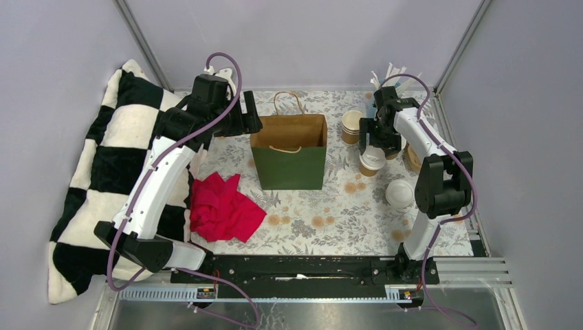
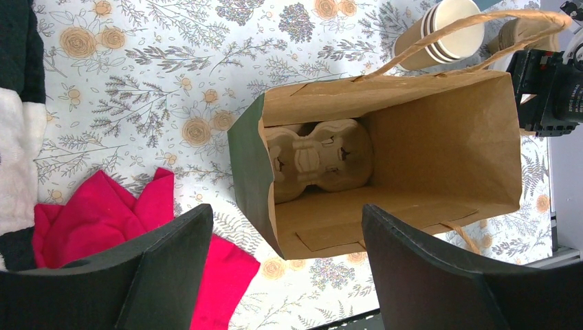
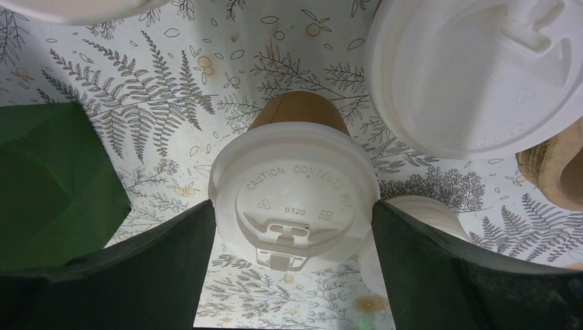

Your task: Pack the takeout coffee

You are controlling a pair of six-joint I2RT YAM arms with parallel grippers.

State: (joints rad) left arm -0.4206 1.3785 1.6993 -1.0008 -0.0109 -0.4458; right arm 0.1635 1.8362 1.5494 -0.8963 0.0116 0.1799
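Observation:
A tan takeout coffee cup (image 3: 293, 199) with a white lid sits between my right gripper's (image 3: 292, 275) fingers, and both fingers touch the lid's rim. From above, this cup (image 1: 372, 161) is right of the green bag (image 1: 289, 165), under the right gripper (image 1: 377, 143). A second white-lidded cup (image 3: 474, 69) is close by. The bag stands open, with a moulded cardboard cup carrier (image 2: 316, 155) at its bottom. My left gripper (image 1: 251, 113) hovers by the bag's back left corner. It is open (image 2: 285, 275) and holds nothing.
Empty stacked paper cups (image 1: 352, 126) stand behind the held cup. A pile of white lids (image 1: 399, 193) lies nearer the front. A red cloth (image 1: 220, 206) lies left of the bag, beside a black-and-white checked blanket (image 1: 103, 179). White sticks (image 1: 388, 74) rise at the back right.

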